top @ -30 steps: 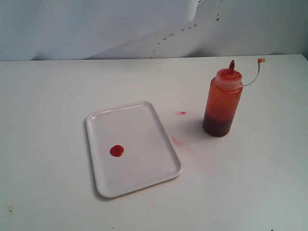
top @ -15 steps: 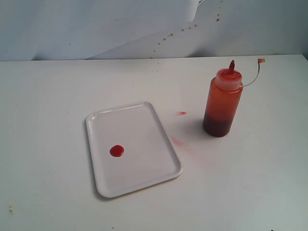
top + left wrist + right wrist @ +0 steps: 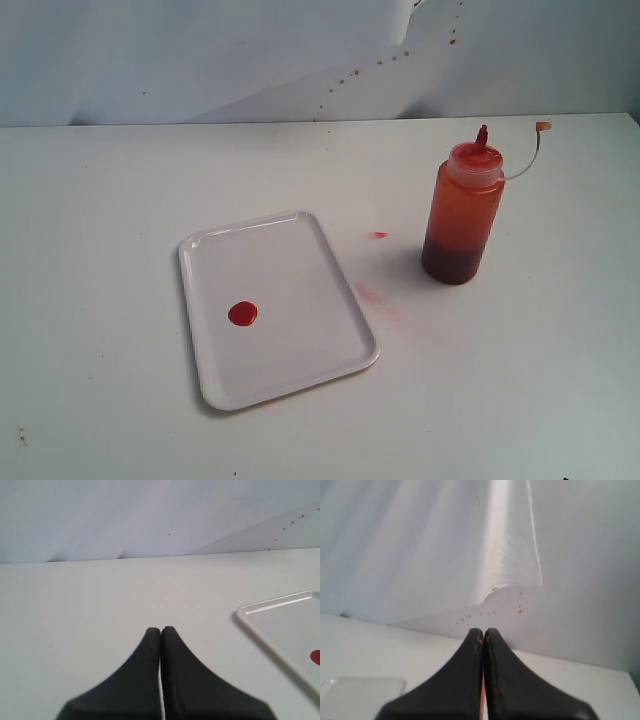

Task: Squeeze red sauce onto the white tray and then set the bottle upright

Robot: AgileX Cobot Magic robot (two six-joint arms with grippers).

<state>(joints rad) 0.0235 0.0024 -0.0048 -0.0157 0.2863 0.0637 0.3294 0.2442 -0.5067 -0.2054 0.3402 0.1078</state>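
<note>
both pinched closed, empty: left gripper (image 3: 160,630), right gripper (image 3: 483,630). bottle (image 3: 462,215) stands axis-vertical, right of white tray (image 3: 290,265) (right arm's side, probably nearer); red sauce (image 3: 242,313) blob on tray.

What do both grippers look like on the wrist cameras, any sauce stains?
The left gripper has two matte black fingers, broad at the base and curving in to narrow rounded tips, with no sauce stains to be seen. The right gripper has the same black tapered shape, with no stains to be seen either. No cables or arm links show.
</note>
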